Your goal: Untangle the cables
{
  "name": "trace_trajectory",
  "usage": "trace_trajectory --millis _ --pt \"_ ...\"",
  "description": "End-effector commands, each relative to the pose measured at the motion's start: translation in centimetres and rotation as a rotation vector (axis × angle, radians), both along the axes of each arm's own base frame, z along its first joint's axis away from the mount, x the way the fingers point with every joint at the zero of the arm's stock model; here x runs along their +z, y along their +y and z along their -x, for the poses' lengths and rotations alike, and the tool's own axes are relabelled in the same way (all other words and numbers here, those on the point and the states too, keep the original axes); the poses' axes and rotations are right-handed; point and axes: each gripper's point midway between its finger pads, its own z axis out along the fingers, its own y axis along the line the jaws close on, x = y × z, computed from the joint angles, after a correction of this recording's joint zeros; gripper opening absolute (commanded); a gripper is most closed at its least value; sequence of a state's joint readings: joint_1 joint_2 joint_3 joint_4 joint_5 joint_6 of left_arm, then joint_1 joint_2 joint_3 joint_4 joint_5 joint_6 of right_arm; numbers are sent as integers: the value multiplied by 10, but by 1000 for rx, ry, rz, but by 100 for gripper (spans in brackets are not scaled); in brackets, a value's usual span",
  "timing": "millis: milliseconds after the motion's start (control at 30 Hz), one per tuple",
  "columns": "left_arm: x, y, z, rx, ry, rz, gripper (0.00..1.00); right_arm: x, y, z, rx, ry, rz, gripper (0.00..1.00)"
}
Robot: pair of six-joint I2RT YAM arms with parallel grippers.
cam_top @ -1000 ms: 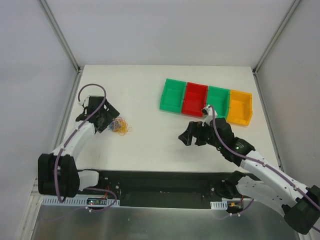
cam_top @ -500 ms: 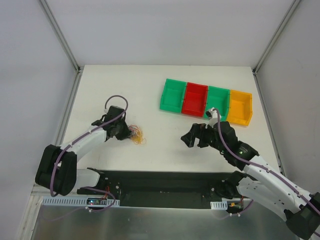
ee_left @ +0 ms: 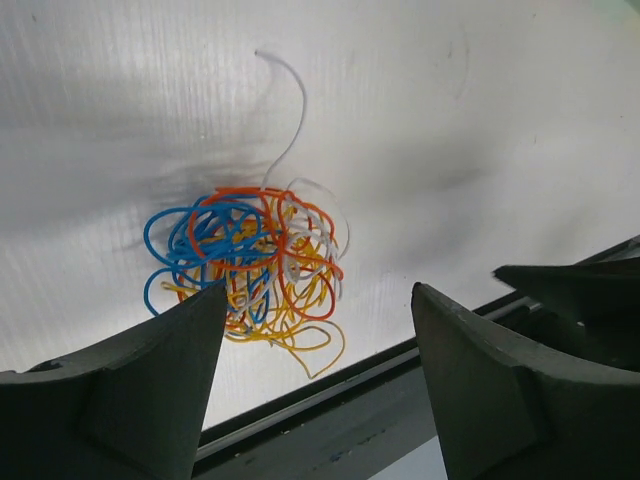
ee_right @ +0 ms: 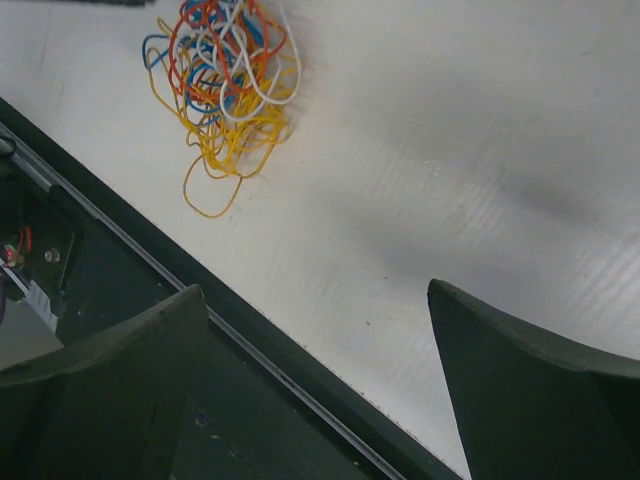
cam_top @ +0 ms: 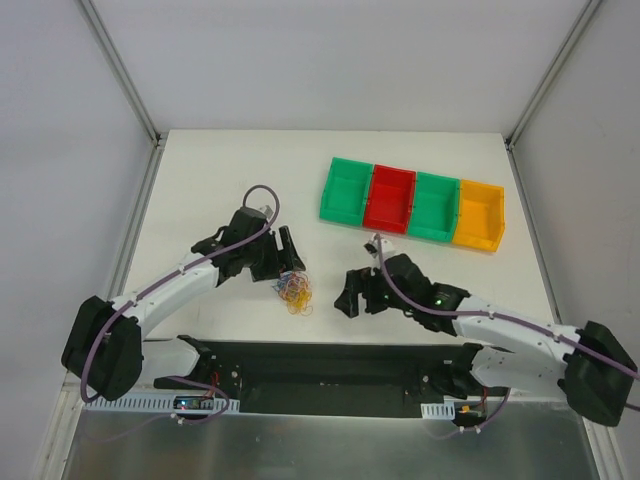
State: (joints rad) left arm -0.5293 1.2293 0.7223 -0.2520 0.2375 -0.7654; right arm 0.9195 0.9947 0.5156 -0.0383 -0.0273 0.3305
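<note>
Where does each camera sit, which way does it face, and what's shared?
Top external: above and behind, facing down; table, left arm, right arm, cables.
Left wrist: faces down through the open left gripper onto the cables.
Right wrist: faces the table's near edge; open right gripper below, cables upper left.
All three show the cables.

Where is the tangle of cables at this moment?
In the top view the cables lie on the table near its front edge, left of centre, close beside the left tool, with the right tool to their right.
</note>
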Motion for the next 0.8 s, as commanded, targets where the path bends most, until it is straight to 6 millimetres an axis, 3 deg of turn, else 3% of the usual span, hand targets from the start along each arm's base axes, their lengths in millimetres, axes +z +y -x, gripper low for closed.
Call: trace_trajectory --millis 0,100,267,567,733,767 --pt "19 2 -20 -60 -120 -46 73 7 51 4 20 -15 -63 92" --pt "2 1 -21 -159 -98 -95 56 -3 73 9 13 -4 -81 87" --pt "-5 -15 -8 -277 -66 -17 63 -10 95 7 -6 52 -148 72" --pt "-11 -14 1 -293 -55 -4 65 -32 123 20 44 169 -195 61" --pt "-8 -14 0 -298 -76 -14 65 -29 126 17 74 135 -173 42" --pt "-8 -13 -1 -293 -82 -21 66 -30 124 15 64 126 -166 34"
